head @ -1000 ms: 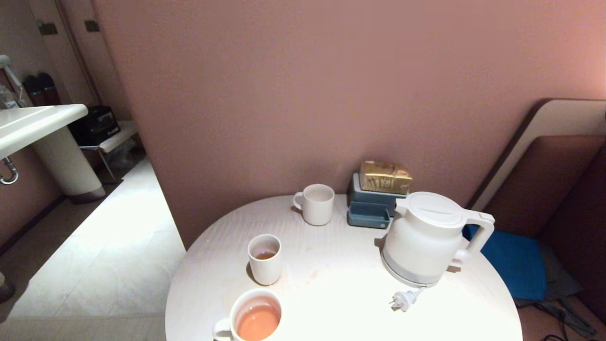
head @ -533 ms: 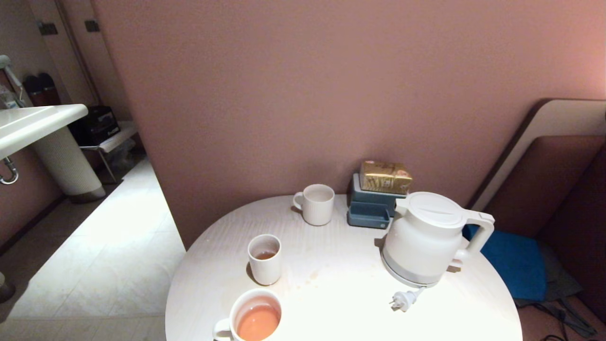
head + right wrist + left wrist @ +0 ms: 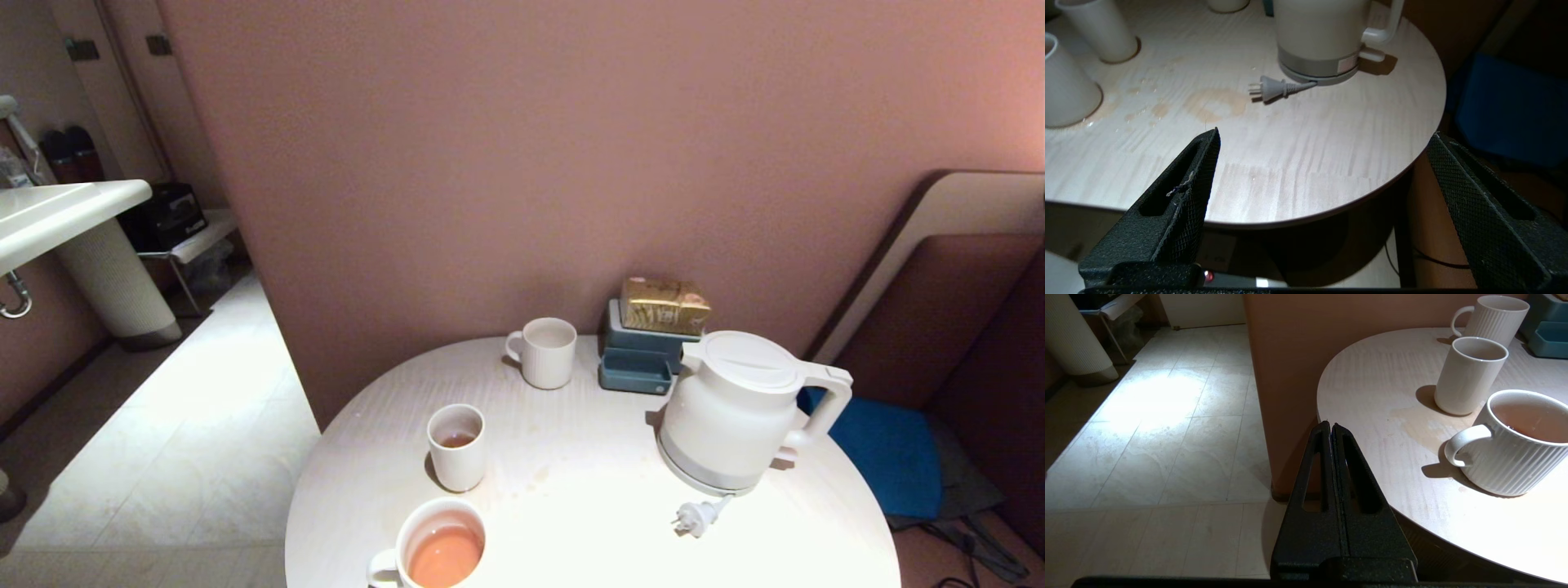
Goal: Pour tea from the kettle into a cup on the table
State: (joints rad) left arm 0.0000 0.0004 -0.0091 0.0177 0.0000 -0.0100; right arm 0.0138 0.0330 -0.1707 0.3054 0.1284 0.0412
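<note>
altogether three cups stand on the table [image 3: 588, 506], one kettle [image 3: 735, 412], one loose plug [image 3: 694, 518] and one stacked blue-grey box [image 3: 641, 359] with a gold packet [image 3: 664, 305] on top. the ribbed mug [image 3: 433, 545] at the table's near left edge is well filled with tea [image 3: 445, 555], translucent and orange-brown. the tall cup [image 3: 457, 446] just behind it has no handle and holds only a little dark liquid at the bottom. the far mug [image 3: 545, 352], ribbed with a loop handle, stands near the wall beside the blue-grey box; its inside looks empty.

the kettle sits upright on the right side of the table, squat and white, with a flat round lid, a short spout toward the box, an angular handle toward the table's right edge and a grey band round its base. its short cord ends in the plug, lying on the wood just in front of it. pale brown stains mark the table between the cups and the kettle.

the left gripper [image 3: 1331, 426] hangs off the table's left edge, above the floor, fingers pressed together with nothing between them. the right gripper [image 3: 1323, 136] hovers off the near right edge, fingers spread wide and empty, well short of the kettle.
</note>
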